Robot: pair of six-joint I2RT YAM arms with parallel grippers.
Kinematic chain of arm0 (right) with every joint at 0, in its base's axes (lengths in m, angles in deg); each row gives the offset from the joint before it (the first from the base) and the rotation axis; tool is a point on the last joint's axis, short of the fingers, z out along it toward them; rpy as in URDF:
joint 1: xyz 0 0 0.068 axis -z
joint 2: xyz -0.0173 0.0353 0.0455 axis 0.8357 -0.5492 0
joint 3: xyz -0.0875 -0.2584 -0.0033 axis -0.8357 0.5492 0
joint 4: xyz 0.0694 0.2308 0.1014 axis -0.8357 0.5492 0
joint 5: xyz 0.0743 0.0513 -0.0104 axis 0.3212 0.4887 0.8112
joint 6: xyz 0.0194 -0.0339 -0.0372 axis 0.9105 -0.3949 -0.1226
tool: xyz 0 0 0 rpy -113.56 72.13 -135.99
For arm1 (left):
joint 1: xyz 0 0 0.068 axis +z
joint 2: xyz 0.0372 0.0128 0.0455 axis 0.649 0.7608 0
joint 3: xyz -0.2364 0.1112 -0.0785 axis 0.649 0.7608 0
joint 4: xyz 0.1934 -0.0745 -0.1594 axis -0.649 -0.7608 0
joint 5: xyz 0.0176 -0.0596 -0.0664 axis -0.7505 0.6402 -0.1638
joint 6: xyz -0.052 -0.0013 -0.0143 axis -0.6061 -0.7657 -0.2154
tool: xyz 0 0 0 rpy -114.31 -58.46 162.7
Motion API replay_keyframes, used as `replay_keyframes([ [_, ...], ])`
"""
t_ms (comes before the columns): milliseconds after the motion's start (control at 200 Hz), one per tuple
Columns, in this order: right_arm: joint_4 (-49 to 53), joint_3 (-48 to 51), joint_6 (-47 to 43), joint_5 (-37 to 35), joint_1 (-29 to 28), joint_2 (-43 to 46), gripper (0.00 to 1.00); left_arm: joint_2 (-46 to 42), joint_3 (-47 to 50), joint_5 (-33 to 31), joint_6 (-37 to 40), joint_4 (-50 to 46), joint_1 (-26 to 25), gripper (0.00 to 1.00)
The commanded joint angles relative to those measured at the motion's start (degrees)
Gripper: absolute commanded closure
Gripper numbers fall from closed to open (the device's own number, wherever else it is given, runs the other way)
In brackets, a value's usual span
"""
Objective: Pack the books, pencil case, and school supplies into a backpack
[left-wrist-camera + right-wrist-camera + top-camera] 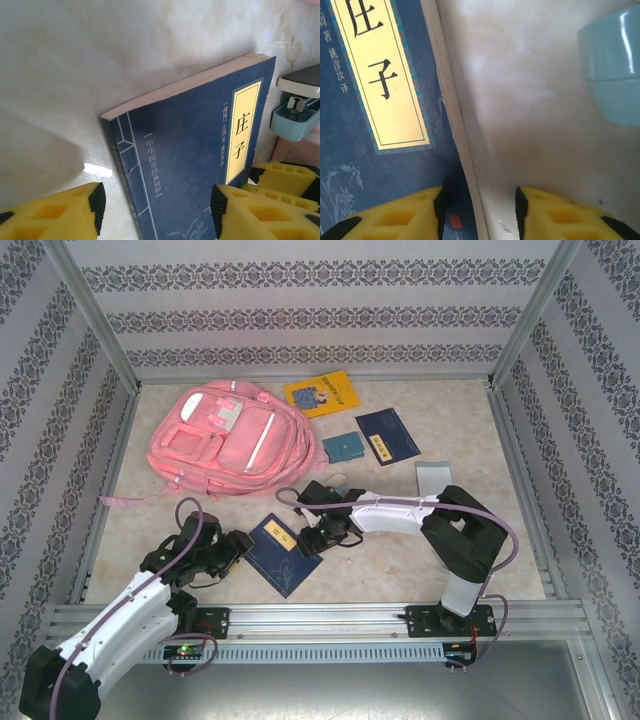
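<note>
A lab test booth: aluminium rail (pixel 320 618) and patterned wall panels (pixel 320 300) enclose a counter (pixel 380 570); robot arms (pixel 400 512) are bolted at six o'clock.

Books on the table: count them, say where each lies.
3. Yellow book at the back, beside the backpack; one navy book right of it and nearer; second navy book at the front, left of centre. Others may hide inside the backpack.

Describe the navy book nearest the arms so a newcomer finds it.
Start at the pink backpack, far left, and come toward the near edge. The navy book lies there, tilted; its twin sits farther back beside a teal pouch.
</note>
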Motion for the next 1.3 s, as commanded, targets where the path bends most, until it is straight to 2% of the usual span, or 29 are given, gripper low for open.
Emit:
replay_keyframes([
  [0, -0.8, -0.8, 0.4, 1.6, -0.7, -1.9, 0.61, 4.3, 1.2, 1.2, -1.0, 10.0, -1.1, 0.45],
  [190, -1.3, -1.4, 1.3, 1.1, -0.4, -2.6, 0.62, 18.2, -3.5, 2.7, 2.1, 18.6, -1.3, 0.46],
  [390, -0.5, -3.7, 2.1, 0.5, 0.6, -3.6, 0.64, 30.2, -11.2, 1.8, 7.1, 21.2, -1.2, 0.45],
  [475, -0.7, -4.5, 2.5, 1.2, 1.1, -4.1, 0.65, 33.5, -15.3, 1.7, 9.4, 18.6, -1.3, 0.45],
  [724, -1.3, -5.0, 4.6, 1.9, 1.4, -6.1, 0.67, 28.5, -14.7, -0.5, 12.7, 8.0, -1.3, 0.36],
  [864, -2.6, -4.7, 6.1, 3.2, 1.4, -6.8, 0.68, 24.2, -11.1, -0.2, 10.5, 6.6, -2.1, 0.35],
  [974, -3.3, -4.7, 7.1, 4.3, 1.3, -7.1, 0.68, 21.9, -7.5, 0.0, 7.9, 9.7, -2.8, 0.35],
  [1054, -3.4, -5.0, 7.5, 4.5, 0.9, -7.5, 0.68, 22.5, -6.4, 0.5, 6.9, 12.3, -3.2, 0.35],
  [1294, -2.3, -6.4, 7.9, 4.9, 0.3, -8.3, 0.68, 28.3, -7.5, -0.1, 7.8, 11.7, -4.2, 0.36],
])
